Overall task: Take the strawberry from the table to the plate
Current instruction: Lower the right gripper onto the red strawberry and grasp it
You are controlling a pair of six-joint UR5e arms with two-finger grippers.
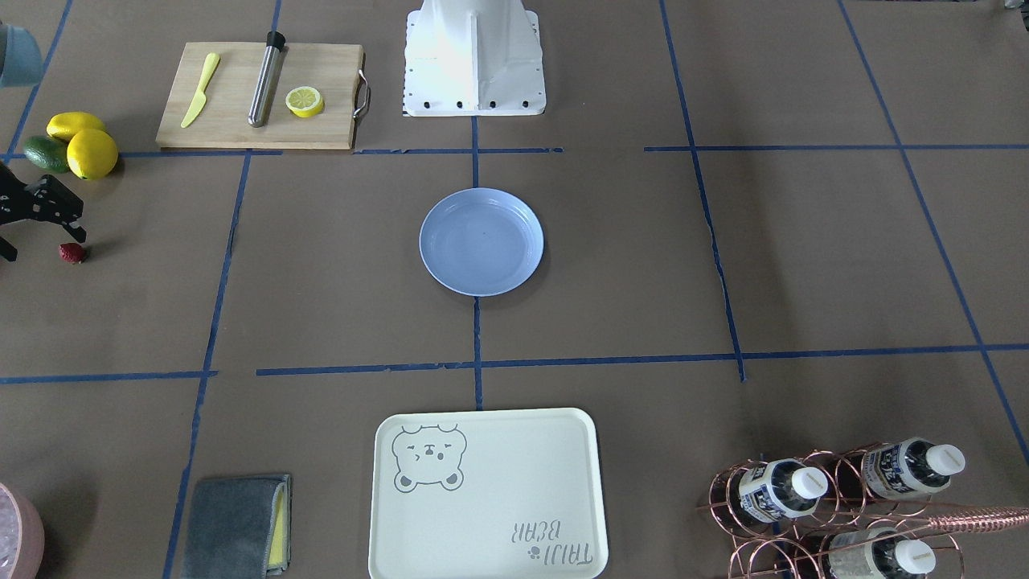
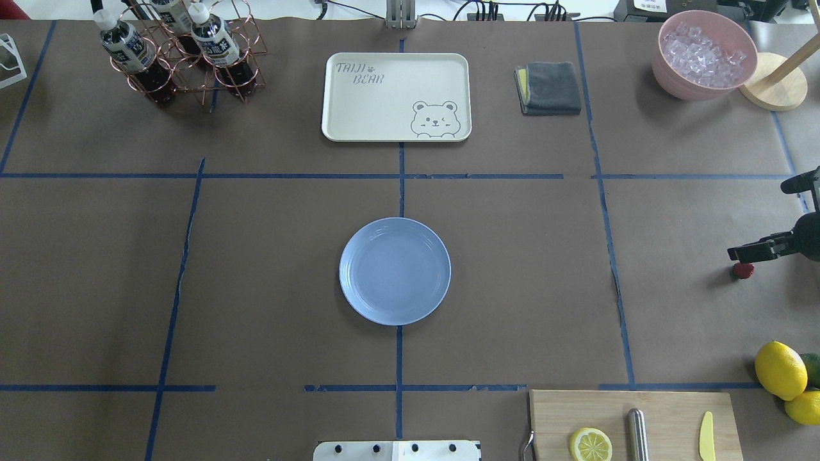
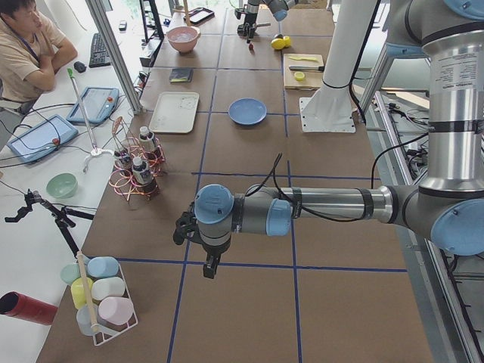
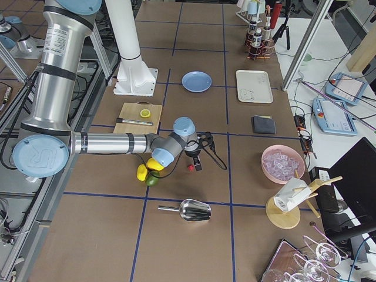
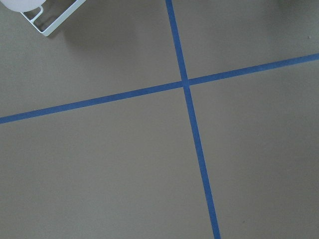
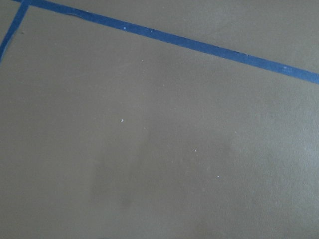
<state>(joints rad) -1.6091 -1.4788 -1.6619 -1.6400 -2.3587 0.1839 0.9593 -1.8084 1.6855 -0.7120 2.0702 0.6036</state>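
Just beside the strawberry [image 2: 743,271], right pincer [image 2: 740,253], forearm [image 4: 111,143] level.

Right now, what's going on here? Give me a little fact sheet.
strawberry: lying on the table, not yet on the plate
plate: mid-table, nothing on it
right gripper: close beside the strawberry; open
left gripper: over bare table at the far end; open
lemons: near the strawberry

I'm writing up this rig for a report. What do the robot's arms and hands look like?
The left arm and right arm are silver tubes with light-blue joint caps and looping black cables. The left hand and right hand are black.
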